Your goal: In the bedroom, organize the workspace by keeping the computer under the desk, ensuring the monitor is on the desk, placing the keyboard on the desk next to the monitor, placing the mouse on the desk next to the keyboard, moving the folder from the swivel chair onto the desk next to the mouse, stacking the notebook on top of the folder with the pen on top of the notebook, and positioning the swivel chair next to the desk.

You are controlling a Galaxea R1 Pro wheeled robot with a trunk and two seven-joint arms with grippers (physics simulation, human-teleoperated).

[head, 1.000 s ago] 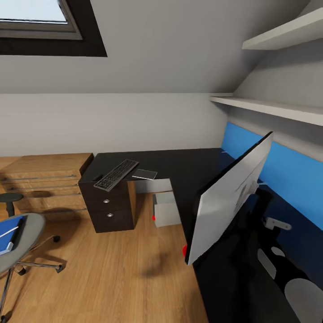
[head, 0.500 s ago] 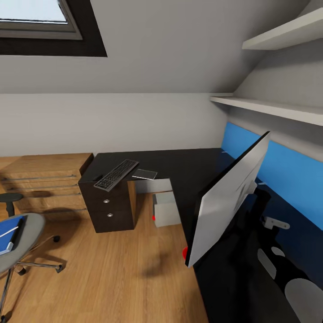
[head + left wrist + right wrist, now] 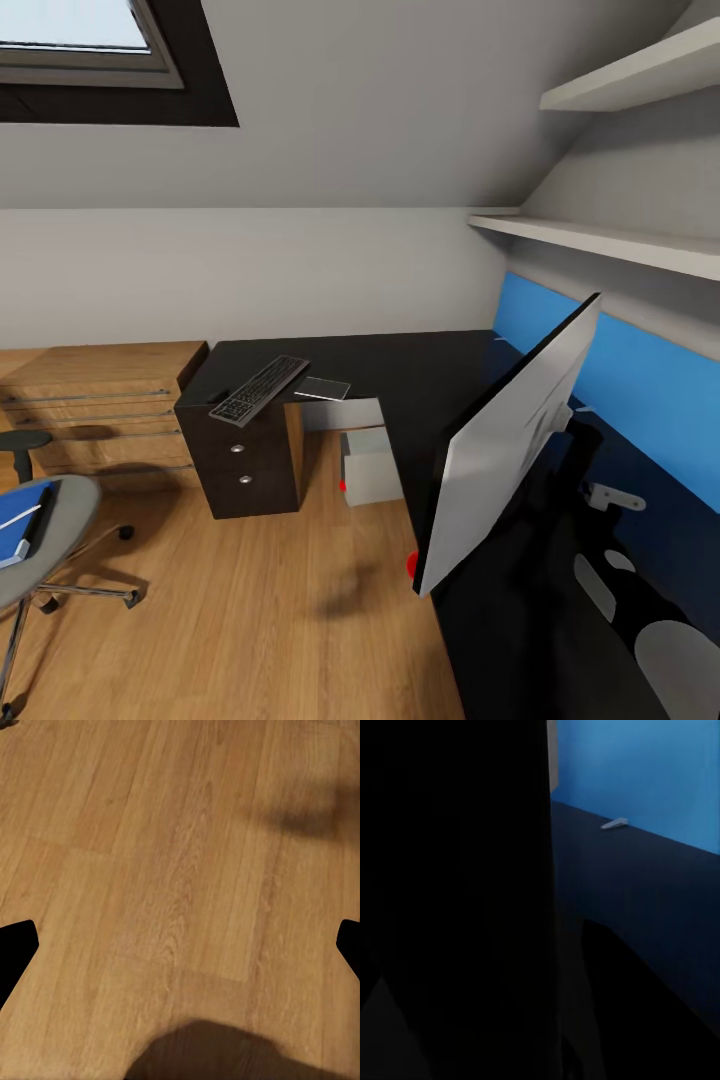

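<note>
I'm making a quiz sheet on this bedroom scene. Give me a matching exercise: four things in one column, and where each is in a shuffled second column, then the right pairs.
Things:
1. keyboard
2. computer
3. folder
4. monitor

Places:
A. on the swivel chair seat
B. on the floor under the desk
C. on the near desk wing, before the blue panel
D. over the drawer unit, at the desktop's far end

Pairs: 1-D, 2-B, 3-A, 4-C

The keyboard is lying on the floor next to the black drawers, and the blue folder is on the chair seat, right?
Not quite. The keyboard is not on the floor; it lies on top of the desk, above the black drawers, as the head view shows. The rest holds: the blue folder is on the swivel chair seat.
</note>
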